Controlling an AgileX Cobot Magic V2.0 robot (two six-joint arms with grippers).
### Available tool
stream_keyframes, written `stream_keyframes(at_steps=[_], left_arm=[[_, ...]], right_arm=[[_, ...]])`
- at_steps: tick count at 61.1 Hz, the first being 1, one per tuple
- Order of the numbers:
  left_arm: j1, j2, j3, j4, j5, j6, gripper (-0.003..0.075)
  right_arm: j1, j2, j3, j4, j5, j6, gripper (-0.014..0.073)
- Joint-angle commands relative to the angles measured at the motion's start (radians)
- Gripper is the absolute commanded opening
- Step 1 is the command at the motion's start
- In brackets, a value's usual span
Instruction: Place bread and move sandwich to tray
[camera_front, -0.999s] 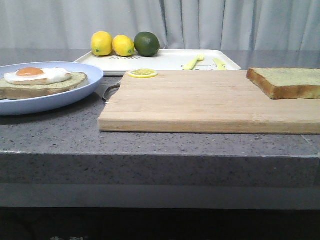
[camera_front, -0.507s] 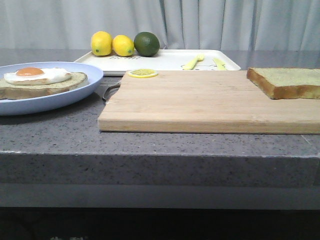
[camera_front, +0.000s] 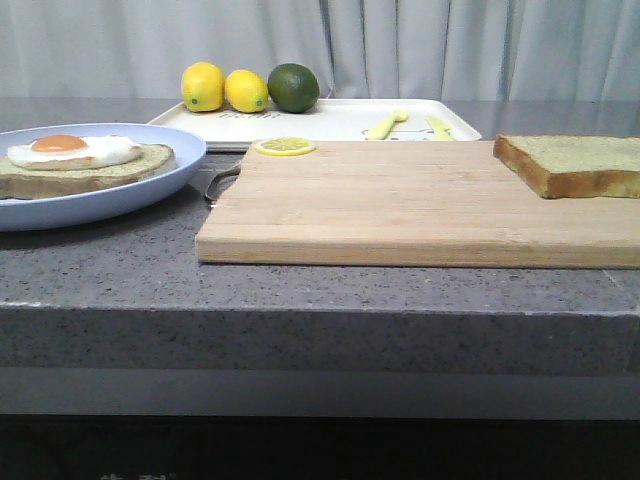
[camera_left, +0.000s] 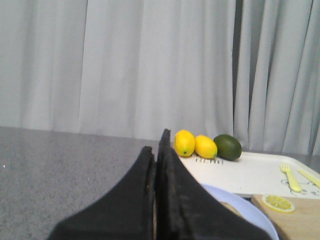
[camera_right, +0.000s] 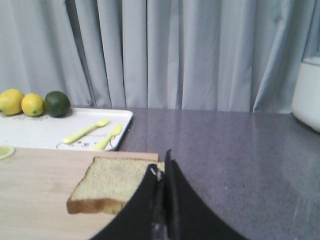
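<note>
The bread (camera_front: 575, 163) lies on the right end of the wooden cutting board (camera_front: 400, 200); it also shows in the right wrist view (camera_right: 112, 182). The sandwich (camera_front: 85, 165), bread with a fried egg, rests on its pale blue plate (camera_front: 150, 190) at the left. The white tray (camera_front: 340, 120) stands behind the board. My left gripper (camera_left: 156, 150) is shut and empty, to the plate's left. My right gripper (camera_right: 162, 167) is shut and empty, just short of the bread's right edge. Neither gripper shows in the front view.
Two lemons (camera_front: 225, 88) and a lime (camera_front: 293, 87) sit on the tray's far left, with a yellow fork (camera_front: 385, 124) and knife (camera_front: 438, 127) at its right. A lemon slice (camera_front: 285, 146) lies at the board's back left corner. A white container (camera_right: 307, 90) stands far right.
</note>
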Motion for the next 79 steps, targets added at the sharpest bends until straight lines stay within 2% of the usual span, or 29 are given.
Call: stream_keyframes(at_steps=[1, 15, 27, 37, 65, 68, 72, 76, 79], left_arm=[[-0.003, -0.004, -0.119, -0.008, 0.009, -0.007, -0.0018], [-0.003, 0.122, -0.386, -0.008, 0.259, -0.007, -0.0018], [-0.003, 0.287, -0.546, -0.006, 0.45, -0.007, -0.0018], [-0.003, 0.369, -0.552, -0.004, 0.465, 0.0, -0.0018], [-0.003, 0.454, -0.474, 0.014, 0.454, 0.0, -0.0017], [-0.003, 0.464, -0.474, 0.029, 0.461, 0.0, -0.0017], [-0.003, 0.477, -0.474, 0.055, 0.464, 0.0, -0.0003], [-0.003, 0.482, -0.474, 0.068, 0.464, 0.0, 0.0037], [-0.003, 0.487, -0.474, 0.077, 0.464, 0.0, 0.0099]], right_arm=[[0.003, 0.033, -0.12, -0.002, 0.013, -0.004, -0.0067], [0.003, 0.196, -0.368, -0.01, 0.213, -0.004, -0.0067], [0.003, 0.365, -0.512, -0.01, 0.387, -0.004, -0.0067], [0.003, 0.473, -0.525, -0.01, 0.449, -0.004, -0.0067], [0.003, 0.653, -0.525, -0.03, 0.495, -0.005, -0.0061], [0.003, 0.671, -0.525, -0.04, 0.507, -0.005, -0.0033], [0.003, 0.69, -0.525, -0.046, 0.524, -0.005, 0.0048], [0.003, 0.707, -0.525, -0.046, 0.534, -0.005, 0.0176], [0.003, 0.719, -0.525, -0.046, 0.536, -0.005, 0.0297]])
